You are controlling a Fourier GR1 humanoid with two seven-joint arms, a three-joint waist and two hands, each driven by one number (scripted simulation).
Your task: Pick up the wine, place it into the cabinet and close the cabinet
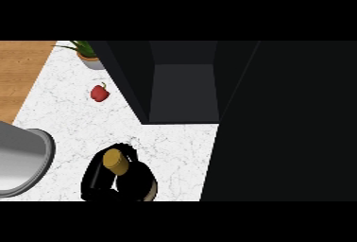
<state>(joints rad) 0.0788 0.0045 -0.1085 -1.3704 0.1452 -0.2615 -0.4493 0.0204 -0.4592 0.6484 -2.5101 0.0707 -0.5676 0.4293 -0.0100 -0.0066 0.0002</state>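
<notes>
The left hand (97, 182), black, curls around the wine (117, 161) low on the white counter (174, 151), gold cap upward. Above it, the dark cabinet (182, 85) stands open. A red pepper (99, 93) and plant (87, 53) sit upper left; a grey appliance stands at left.

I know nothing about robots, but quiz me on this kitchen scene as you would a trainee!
1. True or false: the cabinet is shut.
2. What colour is the top of the wine bottle? A) red B) golden yellow C) green
3. Which small item lies on the counter between the potted plant and the bottle?

Key: 1. False, it stands open and its dark inside shows. 2. B. 3. The red pepper.
</notes>
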